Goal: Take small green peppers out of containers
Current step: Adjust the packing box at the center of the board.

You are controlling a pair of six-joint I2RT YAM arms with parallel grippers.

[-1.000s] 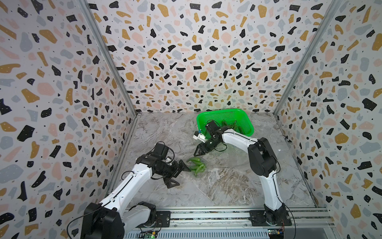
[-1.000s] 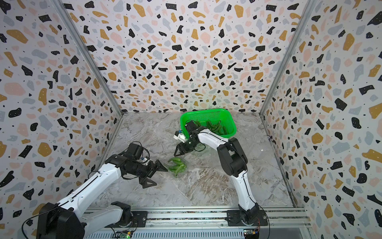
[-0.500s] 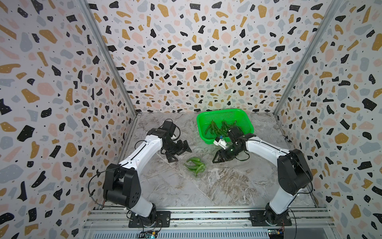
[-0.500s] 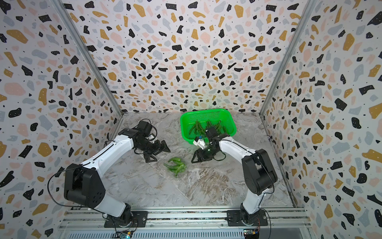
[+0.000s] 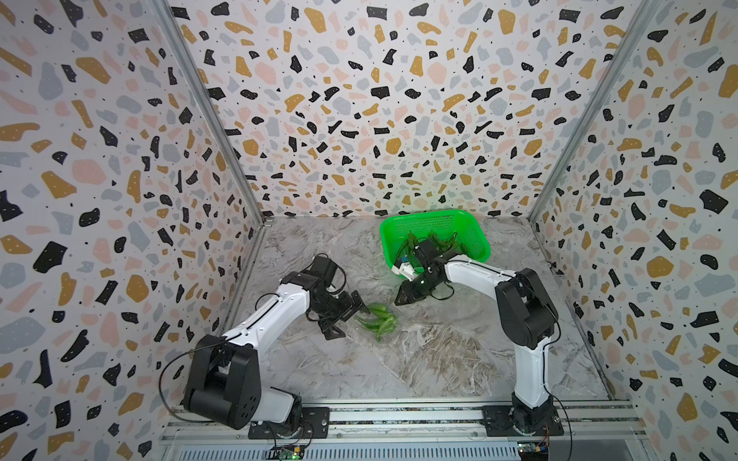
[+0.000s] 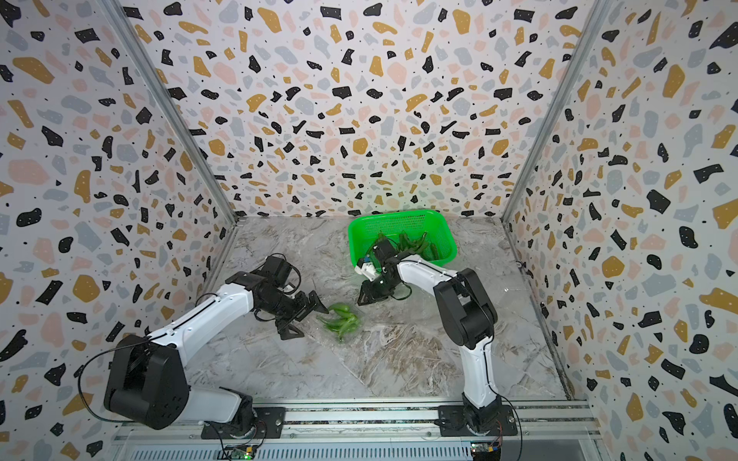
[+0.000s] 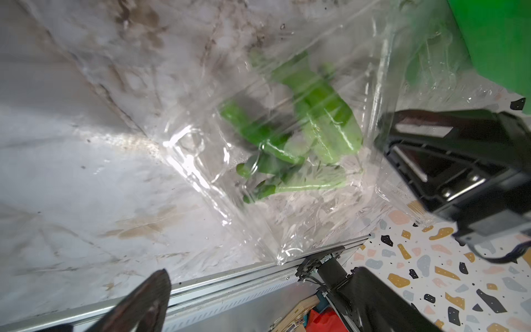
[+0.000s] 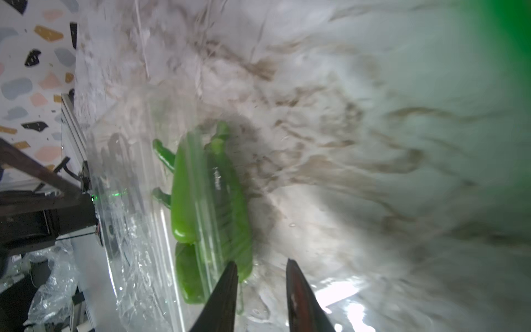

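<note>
Clear container (image 7: 287, 224) of small green peppers (image 7: 316, 115) awaits emptying: left gripper (image 5: 346, 320) gapes beside it, right gripper (image 8: 261, 267) barely parted (empty-looking); next, probably, a grip on its plastic.

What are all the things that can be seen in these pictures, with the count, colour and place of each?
basket: one, bright green, far side of the table, nearer the right arm.
peppers in the basket: several, dark green, lying inside.
clear container: one certain, transparent, middle of the table.
peppers in the container: about four or five, bright green, seen through the plastic.
table: one, grey marble pattern.
walls: three, terrazzo pattern, around the table.
rail: one, silver, front edge.
left arm, right arm: white and black.
left end effector: black, open, beside the container.
right end effector: black, slightly open, empty.
</note>
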